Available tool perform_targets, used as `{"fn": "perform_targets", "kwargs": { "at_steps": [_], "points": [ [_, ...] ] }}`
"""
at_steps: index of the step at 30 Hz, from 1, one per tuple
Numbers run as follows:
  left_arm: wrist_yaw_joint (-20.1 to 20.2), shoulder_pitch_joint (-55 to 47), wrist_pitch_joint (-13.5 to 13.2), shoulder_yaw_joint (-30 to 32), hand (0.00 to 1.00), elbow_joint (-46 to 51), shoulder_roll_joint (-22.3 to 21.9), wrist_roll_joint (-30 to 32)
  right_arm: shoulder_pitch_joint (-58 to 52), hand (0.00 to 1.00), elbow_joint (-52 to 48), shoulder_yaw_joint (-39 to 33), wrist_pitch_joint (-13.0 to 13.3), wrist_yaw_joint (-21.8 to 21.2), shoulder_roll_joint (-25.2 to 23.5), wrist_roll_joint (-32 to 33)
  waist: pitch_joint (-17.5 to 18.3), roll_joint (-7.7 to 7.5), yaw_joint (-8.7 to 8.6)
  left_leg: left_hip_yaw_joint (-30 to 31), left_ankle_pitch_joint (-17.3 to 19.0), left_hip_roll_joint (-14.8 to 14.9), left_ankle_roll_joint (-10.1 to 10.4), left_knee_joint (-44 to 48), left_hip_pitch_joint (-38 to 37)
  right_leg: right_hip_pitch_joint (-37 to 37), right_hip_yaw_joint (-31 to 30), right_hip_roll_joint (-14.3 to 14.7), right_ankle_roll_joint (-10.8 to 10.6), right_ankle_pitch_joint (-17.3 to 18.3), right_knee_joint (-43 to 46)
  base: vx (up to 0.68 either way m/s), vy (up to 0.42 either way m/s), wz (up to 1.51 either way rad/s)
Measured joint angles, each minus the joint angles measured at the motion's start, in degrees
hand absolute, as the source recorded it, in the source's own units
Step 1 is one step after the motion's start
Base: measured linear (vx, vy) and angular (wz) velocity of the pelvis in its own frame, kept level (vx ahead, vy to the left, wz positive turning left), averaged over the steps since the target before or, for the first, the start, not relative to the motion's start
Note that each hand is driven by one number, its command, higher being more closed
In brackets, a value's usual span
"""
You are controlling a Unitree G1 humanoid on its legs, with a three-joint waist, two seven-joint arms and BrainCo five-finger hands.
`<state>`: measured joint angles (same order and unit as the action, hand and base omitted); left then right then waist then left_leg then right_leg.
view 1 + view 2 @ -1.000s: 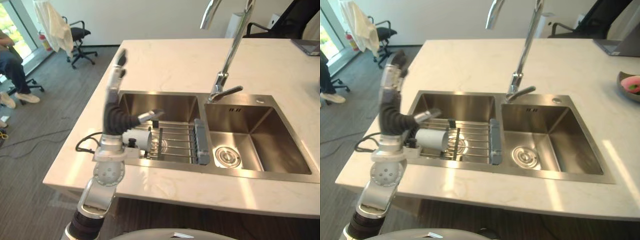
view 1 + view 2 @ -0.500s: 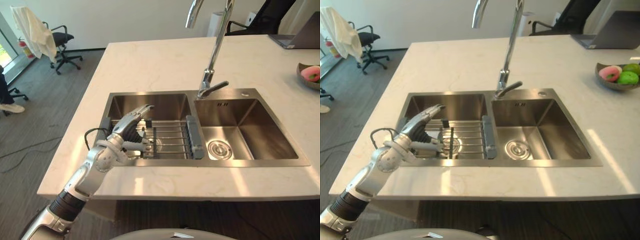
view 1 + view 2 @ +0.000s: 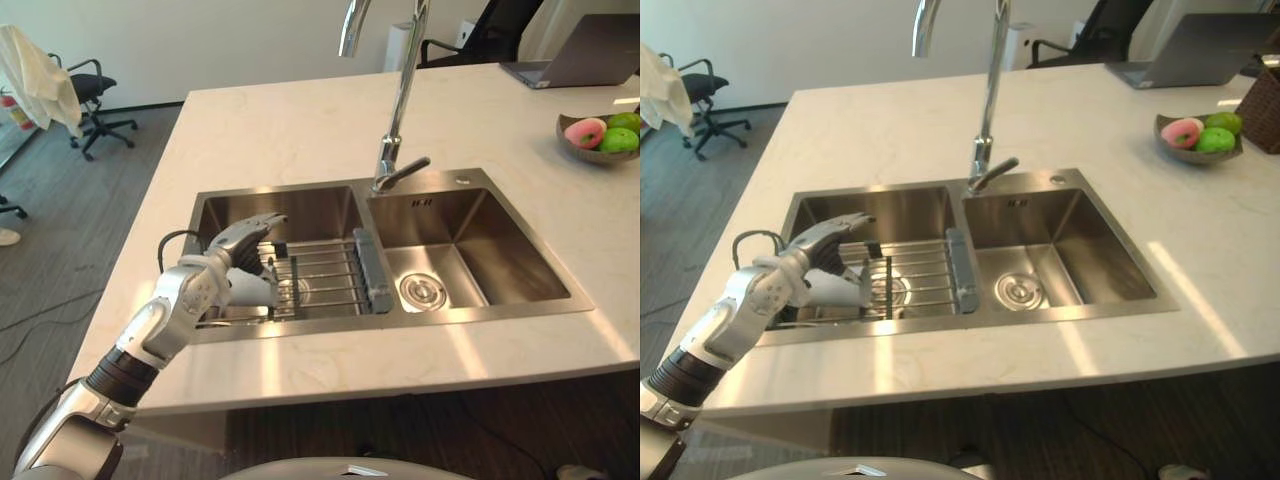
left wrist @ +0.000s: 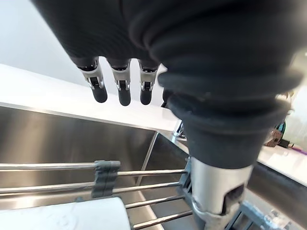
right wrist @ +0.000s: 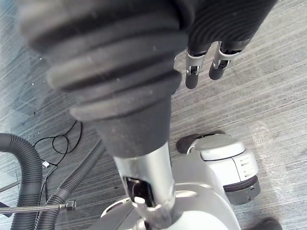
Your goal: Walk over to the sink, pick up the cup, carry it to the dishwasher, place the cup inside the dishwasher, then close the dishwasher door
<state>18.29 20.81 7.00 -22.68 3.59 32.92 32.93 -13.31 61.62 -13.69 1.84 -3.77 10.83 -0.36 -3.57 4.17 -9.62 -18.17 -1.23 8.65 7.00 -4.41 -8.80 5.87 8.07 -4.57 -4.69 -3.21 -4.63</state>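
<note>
Closest to us, the right hand (image 5: 193,72) hangs at our side above the floor (image 5: 268,96), fingers loose and apart, holding nothing. Just past the near edge of the counter (image 3: 330,375), the left hand (image 3: 225,266) is above the left basin of the sink (image 3: 310,205), hovering over the cup (image 3: 837,290). The cup is white and lies on its side on the wire rack (image 3: 325,272) that spans this basin, right under our palm. From the wrist we see our fingers (image 4: 123,88) stretched out straight above the rack's bars, the thumb (image 4: 216,187) spread away from them, and the cup's white side below. The hand is spread and not closed on anything. We cannot tell whether the palm touches the cup.

We judge that we are at the pick-up step: we stand at the sink, and the grasp is not yet made. The next move calls for lowering the hand a little, curling fingers and thumb round the cup's body, and lifting it clear of the bars without catching the rack.

Further on, the right basin shows its drain (image 3: 422,291), and the tall tap (image 3: 398,110) rises behind the divider. Across the counter stand a bowl of fruit (image 3: 592,153) and a laptop (image 3: 565,50). Beyond them is an office chair (image 3: 90,95).
</note>
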Motion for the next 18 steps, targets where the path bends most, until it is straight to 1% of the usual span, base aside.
{"fn": "perform_targets", "kwargs": {
  "at_steps": [3, 6, 13, 18],
  "points": [
    [2.1, 0.0, 0.6, 0.0, 0.0, -0.4, 0.4, 0.0, 0.1, 0.0, -0.2, 0.0, -0.8, -0.1, 0.0, 0.0, -0.3, -0.15, 0.07, -0.5, 0.1, 0.0, 0.0, 0.0, -0.3, -0.1, -0.6, 0.0, 0.0, 0.0, 0.0, -0.02, 0.003, -0.08],
    [3.2, 0.0, 0.8, 0.1, 0.0, -1.5, 0.4, 0.0, 0.1, 0.0, -0.5, -0.1, -0.9, -0.9, 0.1, 0.0, -0.6, -0.12, 0.05, -0.6, 0.2, 0.0, 0.0, 0.0, -0.3, -0.1, -0.7, 0.0, 0.0, 0.0, 0.0, 0.0, 0.0, -0.01],
    [3.7, 0.0, 0.6, 0.3, 0.0, -4.3, 0.5, 1.1, 0.2, 0.0, -1.1, -0.5, -1.1, -1.1, 0.1, 0.0, -1.0, 0.12, -0.01, -0.7, 0.2, 0.0, 0.0, 0.0, -0.3, -0.2, -0.8, 0.0, 0.0, 0.0, 0.0, 0.0, 0.0, 0.0],
    [4.6, -0.1, 0.6, 1.4, 0.0, -4.9, 0.5, 1.2, 0.2, 0.0, -1.7, -0.5, -2.0, -1.1, 0.1, 0.0, -1.0, 0.09, 0.04, -0.8, 0.2, 0.0, 0.0, 0.0, -0.3, -0.2, -0.9, 0.0, 0.0, 0.0, 0.0, 0.0, 0.0, 0.0]
  ]
}}
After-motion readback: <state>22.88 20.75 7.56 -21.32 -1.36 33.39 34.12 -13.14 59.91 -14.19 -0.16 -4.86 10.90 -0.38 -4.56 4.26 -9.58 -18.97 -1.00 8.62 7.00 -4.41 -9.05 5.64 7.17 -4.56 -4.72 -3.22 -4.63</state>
